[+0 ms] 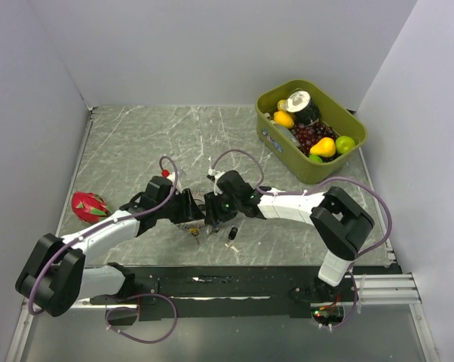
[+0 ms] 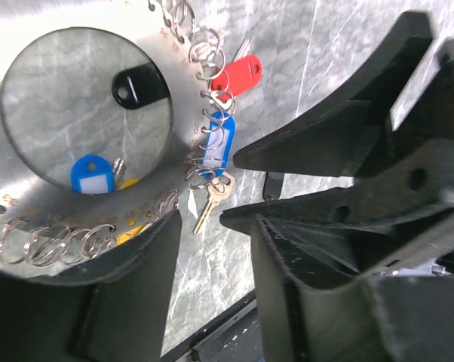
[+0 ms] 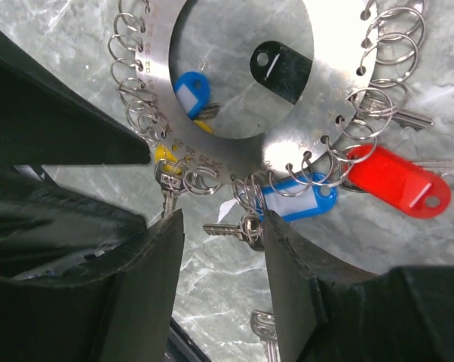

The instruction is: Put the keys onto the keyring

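The keyring is a flat grey metal ring with several small wire loops round its rim; it lies on the marble table and shows in the left wrist view too. A red key tag, a blue one and a silver key hang from loops. A black tag and a second blue tag show through the hole. My right gripper is open, fingertips at the ring's near edge. My left gripper is open, one finger over the ring's rim. A brass key hangs beside it.
A black key tag lies loose on the table just right of both grippers. A loose key lies under the right wrist. A dragon fruit sits at the left. A green bin of fruit stands back right.
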